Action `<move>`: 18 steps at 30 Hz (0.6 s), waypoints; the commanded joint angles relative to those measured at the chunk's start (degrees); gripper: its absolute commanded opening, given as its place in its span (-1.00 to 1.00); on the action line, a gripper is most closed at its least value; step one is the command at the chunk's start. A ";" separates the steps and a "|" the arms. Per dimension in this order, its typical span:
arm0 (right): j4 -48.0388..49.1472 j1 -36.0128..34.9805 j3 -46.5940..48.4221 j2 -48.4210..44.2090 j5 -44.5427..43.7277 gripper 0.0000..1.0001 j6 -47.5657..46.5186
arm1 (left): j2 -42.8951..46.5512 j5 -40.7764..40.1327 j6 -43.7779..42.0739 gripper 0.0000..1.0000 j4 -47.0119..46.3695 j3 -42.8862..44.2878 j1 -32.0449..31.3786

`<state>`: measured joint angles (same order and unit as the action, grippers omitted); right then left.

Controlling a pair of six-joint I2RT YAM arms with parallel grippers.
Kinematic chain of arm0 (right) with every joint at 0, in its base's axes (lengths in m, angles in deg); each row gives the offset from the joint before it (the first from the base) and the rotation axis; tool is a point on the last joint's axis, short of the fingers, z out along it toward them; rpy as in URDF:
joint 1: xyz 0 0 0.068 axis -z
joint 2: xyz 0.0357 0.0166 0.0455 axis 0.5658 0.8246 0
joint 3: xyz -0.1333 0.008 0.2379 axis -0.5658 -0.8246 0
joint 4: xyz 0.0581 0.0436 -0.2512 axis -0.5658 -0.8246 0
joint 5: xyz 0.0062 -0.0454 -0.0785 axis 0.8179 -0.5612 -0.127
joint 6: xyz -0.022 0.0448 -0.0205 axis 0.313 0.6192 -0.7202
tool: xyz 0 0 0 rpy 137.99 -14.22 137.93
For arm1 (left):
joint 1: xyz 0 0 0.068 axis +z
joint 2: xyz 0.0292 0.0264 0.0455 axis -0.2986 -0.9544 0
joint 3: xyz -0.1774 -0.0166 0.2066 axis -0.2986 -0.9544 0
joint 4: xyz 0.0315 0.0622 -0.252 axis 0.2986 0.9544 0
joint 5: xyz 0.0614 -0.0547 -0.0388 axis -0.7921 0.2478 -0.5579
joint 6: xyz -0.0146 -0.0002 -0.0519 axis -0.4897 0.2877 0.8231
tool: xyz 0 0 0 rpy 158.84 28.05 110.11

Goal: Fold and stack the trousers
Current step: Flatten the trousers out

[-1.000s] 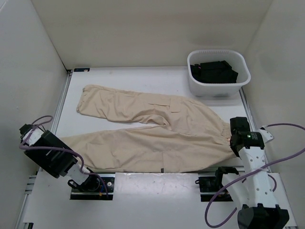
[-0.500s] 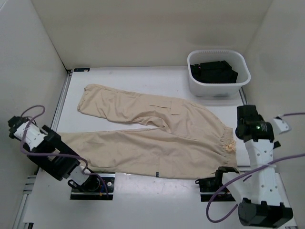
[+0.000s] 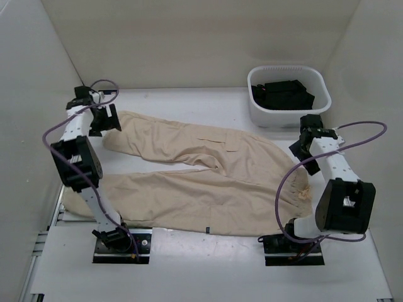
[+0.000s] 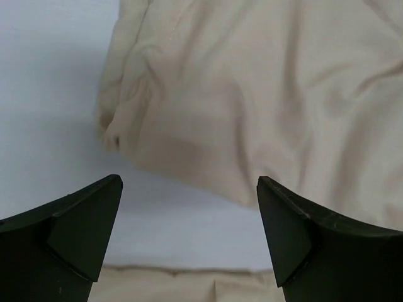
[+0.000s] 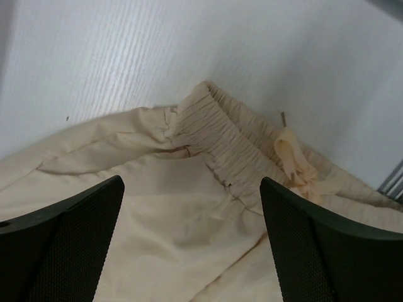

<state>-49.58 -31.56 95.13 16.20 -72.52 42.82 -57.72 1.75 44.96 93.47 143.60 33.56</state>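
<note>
The beige trousers (image 3: 208, 173) lie spread flat on the white table, waistband at the right and both legs running left. My left gripper (image 3: 107, 123) hovers open at the cuff of the far leg. In the left wrist view that cuff (image 4: 252, 94) lies just beyond the open left gripper (image 4: 189, 207), with bare table between the fingertips. My right gripper (image 3: 302, 139) stands open over the far end of the waistband. In the right wrist view the gathered waistband (image 5: 220, 141) and its knotted drawstring (image 5: 293, 157) lie beyond the open right gripper (image 5: 192, 214), with cloth below it.
A white bin (image 3: 277, 119) holding black garments (image 3: 283, 93) stands at the back right, close to the right arm. White walls enclose the table on three sides. The near leg's cuff (image 3: 79, 201) reaches the table's left edge.
Both grippers have gone from shut to open. Both arms swung from the near edge to the far side, the left to the far leg's cuff, the right to the waistband's far end.
</note>
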 commanded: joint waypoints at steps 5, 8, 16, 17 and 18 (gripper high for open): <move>10.69 4.66 -3.31 7.37 7.72 0.77 2.80 | -13.13 -22.02 -0.03 1.00 -8.15 0.83 -5.20; 11.40 5.97 -4.98 8.69 7.72 0.77 2.18 | -12.97 -25.37 -0.03 1.00 -11.04 -3.73 -2.92; 14.92 7.21 -9.64 9.22 9.83 0.77 2.80 | 1.88 -23.46 -0.03 0.88 -15.18 -28.09 0.25; 14.92 7.21 -9.03 9.23 9.83 0.77 2.27 | 3.46 -23.45 -0.03 1.00 -15.18 -28.10 0.25; 14.13 7.21 -8.24 9.75 9.83 0.77 2.27 | 6.00 -22.76 -0.03 1.00 -14.48 -26.62 0.25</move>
<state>-36.70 -24.48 85.42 25.16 -63.36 45.03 -55.01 -18.84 45.90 76.12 118.49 34.19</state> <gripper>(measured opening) 0.887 0.991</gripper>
